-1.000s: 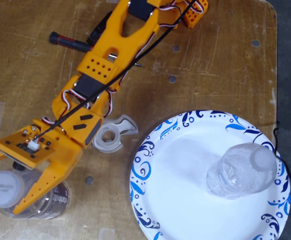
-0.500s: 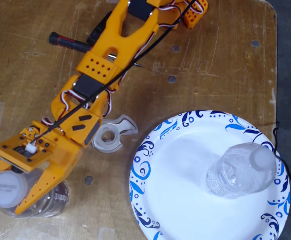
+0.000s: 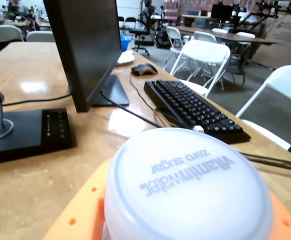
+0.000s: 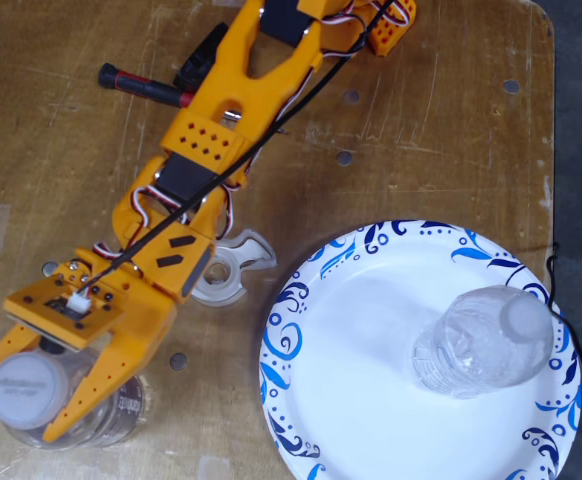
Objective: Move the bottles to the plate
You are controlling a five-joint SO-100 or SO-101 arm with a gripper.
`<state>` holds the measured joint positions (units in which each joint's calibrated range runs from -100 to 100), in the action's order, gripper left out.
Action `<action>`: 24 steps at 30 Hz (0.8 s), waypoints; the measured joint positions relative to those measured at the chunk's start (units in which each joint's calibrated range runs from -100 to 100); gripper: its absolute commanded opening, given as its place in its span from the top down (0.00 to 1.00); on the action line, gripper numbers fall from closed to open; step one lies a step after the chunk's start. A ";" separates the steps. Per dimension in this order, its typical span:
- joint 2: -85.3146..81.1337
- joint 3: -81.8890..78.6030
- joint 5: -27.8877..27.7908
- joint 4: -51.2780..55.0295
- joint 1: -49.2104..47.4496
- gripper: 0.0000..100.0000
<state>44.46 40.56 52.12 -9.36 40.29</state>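
Since a second ago the gripper [image 4: 26,395] has been brought around the capped bottle [image 4: 31,385], jaws apparently clamped on it. The crinkled bottle [image 4: 481,345] is sat on the plate [image 4: 341,330]; one lift left.

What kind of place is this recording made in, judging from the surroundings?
Most likely a shared workshop or lab office. The wrist view shows a monitor and keyboard on a wooden desk, with white folding chairs and more tables behind.
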 measured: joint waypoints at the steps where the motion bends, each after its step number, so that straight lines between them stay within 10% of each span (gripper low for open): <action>1: -0.08 0.36 0.05 -0.51 -0.27 0.87; 24: 0.00 5.94 -0.36 2.38 -0.82 0.87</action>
<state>44.46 46.49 51.76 -6.98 39.47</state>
